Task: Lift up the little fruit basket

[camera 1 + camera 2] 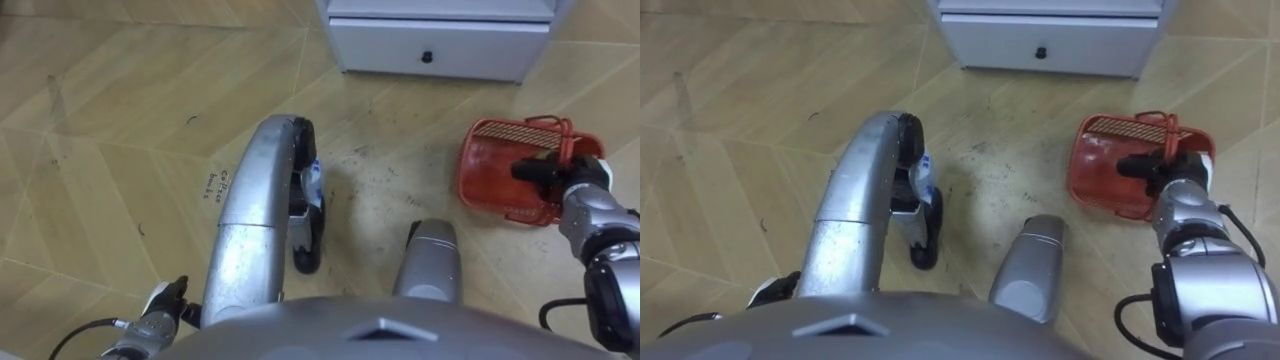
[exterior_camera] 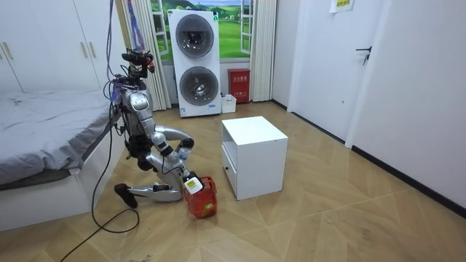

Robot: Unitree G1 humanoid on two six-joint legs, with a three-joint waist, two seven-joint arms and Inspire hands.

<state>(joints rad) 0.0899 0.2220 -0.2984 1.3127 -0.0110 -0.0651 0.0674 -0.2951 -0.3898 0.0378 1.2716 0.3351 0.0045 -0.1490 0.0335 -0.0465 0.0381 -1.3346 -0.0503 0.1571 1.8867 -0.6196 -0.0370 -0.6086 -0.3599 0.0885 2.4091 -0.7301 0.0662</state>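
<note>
Under right hand point(image 1: 547, 172), fruit basket point(image 1: 488, 168)

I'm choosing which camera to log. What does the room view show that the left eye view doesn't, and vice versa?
Room view adds the robot kneeling beside a bed, stacked washing machines behind. Left eye view adds the drawer's dark knob and the left robot hand at lower left. Both share the fruit basket on the floor, the right robot hand at its rim, and the white cabinet.

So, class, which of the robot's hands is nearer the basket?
Right. The right hand is at the basket's rim; the left hand is well away, low at the robot's left side.
</note>
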